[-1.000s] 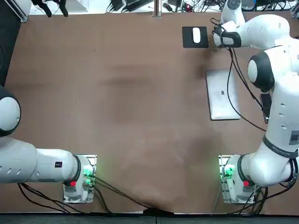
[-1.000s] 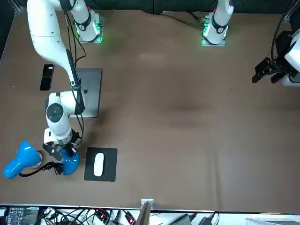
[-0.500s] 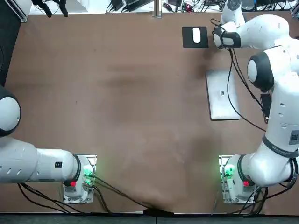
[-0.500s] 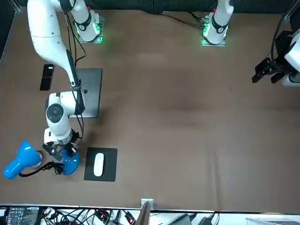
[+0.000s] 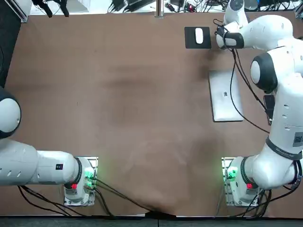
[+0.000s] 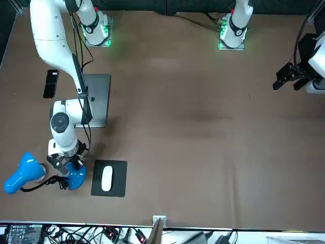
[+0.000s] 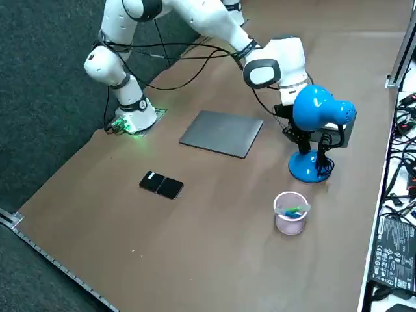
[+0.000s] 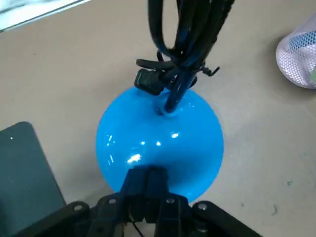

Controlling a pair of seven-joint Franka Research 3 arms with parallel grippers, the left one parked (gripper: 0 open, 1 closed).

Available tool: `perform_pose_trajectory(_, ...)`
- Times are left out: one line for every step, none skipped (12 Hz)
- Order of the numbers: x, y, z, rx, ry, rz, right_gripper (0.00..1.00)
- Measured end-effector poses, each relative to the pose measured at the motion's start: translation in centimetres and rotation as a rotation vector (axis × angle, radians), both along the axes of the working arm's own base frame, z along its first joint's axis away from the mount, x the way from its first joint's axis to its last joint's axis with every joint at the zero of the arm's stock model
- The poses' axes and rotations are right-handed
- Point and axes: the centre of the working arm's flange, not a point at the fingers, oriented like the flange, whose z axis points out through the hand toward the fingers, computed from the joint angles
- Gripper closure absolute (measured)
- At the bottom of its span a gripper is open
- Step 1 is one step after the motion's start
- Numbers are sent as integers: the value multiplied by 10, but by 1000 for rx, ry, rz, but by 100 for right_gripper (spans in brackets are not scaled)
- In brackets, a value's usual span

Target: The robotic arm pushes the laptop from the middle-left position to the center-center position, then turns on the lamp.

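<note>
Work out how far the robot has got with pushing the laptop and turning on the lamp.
Done, apparently: the laptop lies flat and shut, with nothing touching it. In hand: the right hand, fingers shut, rests on the blue foot of the lamp, where a switch might be. Left: no glow shows from the lamp, so lighting it seems not yet done.

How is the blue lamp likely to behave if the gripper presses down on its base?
The lamp probably stays put: its round base looks wide, and the right gripper, fingers shut, sits at that base, not the stem. It may be top-heavy, since the large head hangs off to one side. The glossy dome could let the gripper slip.
</note>
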Motion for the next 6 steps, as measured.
perform_pose_trajectory(0,1,0,-1,0,1,98)
perform_pose_trajectory(0,2,0,-1,0,2,98)
perform_pose_trajectory(0,3,0,-1,0,3,98)
perform_pose_trajectory(0,4,0,-1,0,5,98)
perform_pose_trajectory(0,6,0,-1,0,7,98)
perform_pose_trajectory(-1,7,0,-1,0,9,98)
